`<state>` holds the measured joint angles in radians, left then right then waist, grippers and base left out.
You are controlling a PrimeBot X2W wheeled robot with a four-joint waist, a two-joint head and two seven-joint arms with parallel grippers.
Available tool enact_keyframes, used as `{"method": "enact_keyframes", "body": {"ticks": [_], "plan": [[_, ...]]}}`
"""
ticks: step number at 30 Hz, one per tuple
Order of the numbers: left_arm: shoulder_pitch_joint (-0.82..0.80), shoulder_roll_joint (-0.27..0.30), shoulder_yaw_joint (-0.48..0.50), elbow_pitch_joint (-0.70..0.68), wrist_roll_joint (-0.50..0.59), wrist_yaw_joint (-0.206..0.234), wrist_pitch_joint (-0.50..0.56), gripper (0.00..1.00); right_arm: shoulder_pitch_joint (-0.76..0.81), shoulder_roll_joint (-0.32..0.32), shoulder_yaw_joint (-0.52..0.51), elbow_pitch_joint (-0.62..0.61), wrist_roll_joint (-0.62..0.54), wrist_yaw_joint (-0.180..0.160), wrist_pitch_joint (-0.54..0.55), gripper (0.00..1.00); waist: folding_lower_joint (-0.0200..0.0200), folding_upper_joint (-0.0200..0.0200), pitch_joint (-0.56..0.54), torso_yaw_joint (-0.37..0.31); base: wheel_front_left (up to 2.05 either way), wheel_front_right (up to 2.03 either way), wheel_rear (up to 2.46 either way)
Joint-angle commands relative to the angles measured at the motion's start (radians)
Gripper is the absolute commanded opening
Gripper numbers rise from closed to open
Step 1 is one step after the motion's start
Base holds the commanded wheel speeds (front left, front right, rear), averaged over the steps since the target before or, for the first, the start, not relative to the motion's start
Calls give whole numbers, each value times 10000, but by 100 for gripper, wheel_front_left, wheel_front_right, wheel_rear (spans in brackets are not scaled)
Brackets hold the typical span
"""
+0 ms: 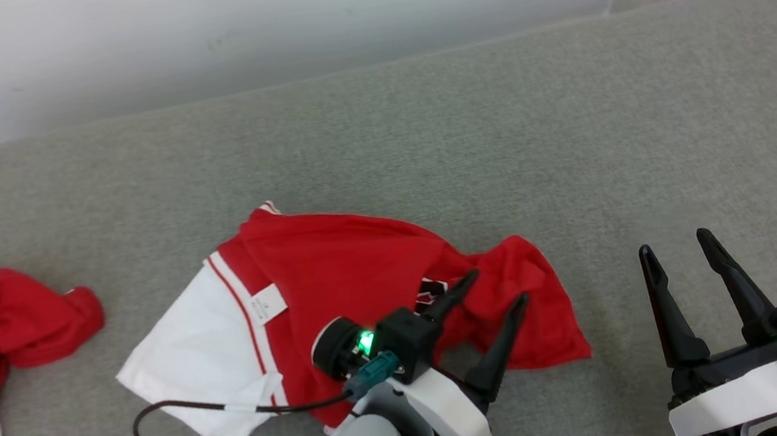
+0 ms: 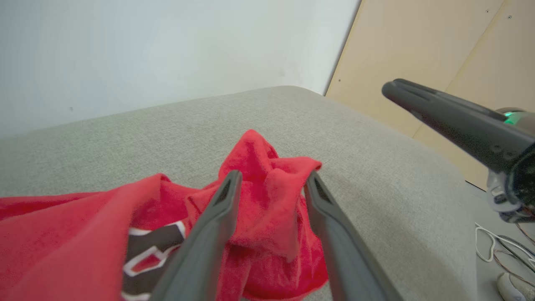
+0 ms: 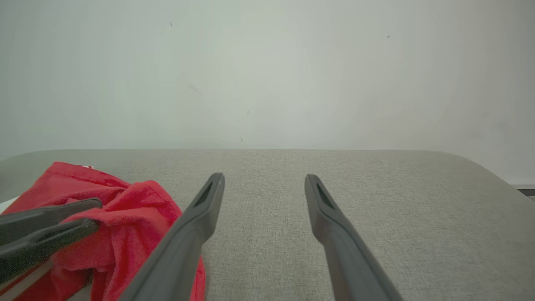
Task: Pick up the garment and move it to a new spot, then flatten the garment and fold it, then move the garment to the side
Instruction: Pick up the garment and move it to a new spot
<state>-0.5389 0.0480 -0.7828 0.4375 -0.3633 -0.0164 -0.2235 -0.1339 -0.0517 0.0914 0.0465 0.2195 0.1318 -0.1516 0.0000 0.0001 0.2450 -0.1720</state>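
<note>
Lower centre, the red-and-white garment lay rumpled on the grey cushion, the left gripper parted astride its bunched right end, seemingly set down for flattening; lower right, the right gripper waited clear, fingers wide.

Grey upholstered surface against pale wall, beige panel.

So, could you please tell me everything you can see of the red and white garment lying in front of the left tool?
The red and white garment looks like a soft knit jersey: red body, a white panel with red stripes, a white label and a black-and-white emblem. It lies crumpled and unfolded on the grey upholstered surface, its right end bunched up. The left tool stands open astride that bunch; whether it touches is unclear.
</note>
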Motion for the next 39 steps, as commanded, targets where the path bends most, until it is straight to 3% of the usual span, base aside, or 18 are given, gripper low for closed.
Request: {"method": "enact_keyframes", "body": {"ticks": [1,6,13,18,25,31,39], "plan": [[-96,49,100,-114,71,180,-215,100,-66,9,-1,41,-64,-21,-64,100,0,-1,-222,297,0,0,0],[233,365,724,-1065,280,730,-413,100,33,5,-79,-54,-233,-21,56,100,0,-1,-576,905,0,0,0],[1214,1449,2942,-2750,562,1765,-411,100,218,4,-116,-327,-419,-21,357,100,0,-1,-987,1685,0,0,0],[2248,2149,4341,-3086,611,2188,-408,100,438,2,-101,-466,-456,-21,589,100,0,-1,-1287,2016,0,0,0],[3523,2556,5236,-3170,259,1879,-409,100,816,2,-84,-615,-423,-21,854,100,0,-1,-1655,2095,0,0,0],[4096,2496,5029,-2972,100,1515,-410,100,1243,4,-141,-717,-326,-21,1104,100,0,-1,-2032,1968,0,0,0],[4525,2484,4869,-2804,-21,1443,-403,100,1762,4,-240,-961,-216,-20,1361,100,0,-1,-2348,1912,0,0,0]]}}
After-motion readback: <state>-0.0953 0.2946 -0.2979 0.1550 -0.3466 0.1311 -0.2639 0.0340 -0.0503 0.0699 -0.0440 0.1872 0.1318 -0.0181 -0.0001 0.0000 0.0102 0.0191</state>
